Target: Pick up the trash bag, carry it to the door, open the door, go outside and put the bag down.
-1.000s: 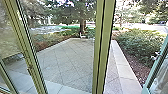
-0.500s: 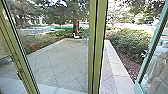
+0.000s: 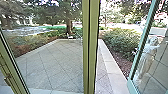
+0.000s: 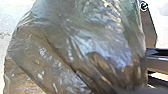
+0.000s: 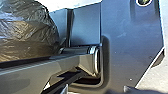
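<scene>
Trash bag [image 4: 75, 45] cut off, small shapes unclear.
Both wrist views crop the bag; its contents are hidden. The head view cuts the post [image 3: 90, 47] above and below. A white thing [image 3: 70, 37] near the paving's [image 3: 50, 62] far edge is too small to name; the pale shape [image 3: 147, 60] at the right-hand glass [image 3: 161, 62] is unclear.

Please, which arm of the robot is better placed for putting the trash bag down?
Probably left. The left wrist view shows the trash bag large and close, while in the right wrist view the robot's own jointed bar partly covers it.
</scene>
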